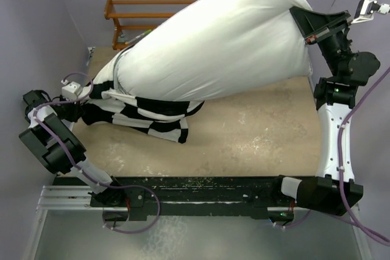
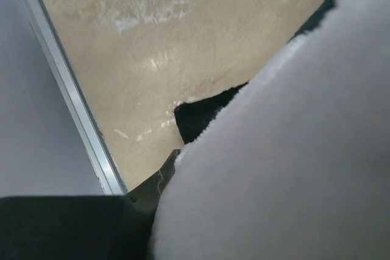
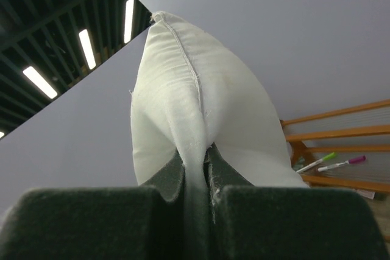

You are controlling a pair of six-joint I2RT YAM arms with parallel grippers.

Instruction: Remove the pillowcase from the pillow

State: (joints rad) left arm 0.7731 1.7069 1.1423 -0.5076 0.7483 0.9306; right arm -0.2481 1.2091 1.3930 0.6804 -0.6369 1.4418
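Note:
The pillow (image 1: 225, 41) is a big white cushion slanting up from the table's left side to the upper right. My right gripper (image 1: 297, 14) holds its raised end in the air. In the right wrist view the gripper (image 3: 195, 158) is shut on the pillow's seamed edge (image 3: 183, 89). The black and white checkered pillowcase (image 1: 149, 117) is bunched around the pillow's low left end on the table. My left gripper (image 1: 81, 112) is shut on its left edge. Fleecy white fabric (image 2: 286, 168) fills the right half of the left wrist view.
A wooden rack (image 1: 146, 11) stands at the back left behind the pillow, with two markers (image 3: 332, 162) on a shelf. The table's metal edge rail (image 2: 73, 101) and a wall run close along the left gripper's side. Tan tabletop (image 1: 256, 138) lies in front of the pillow.

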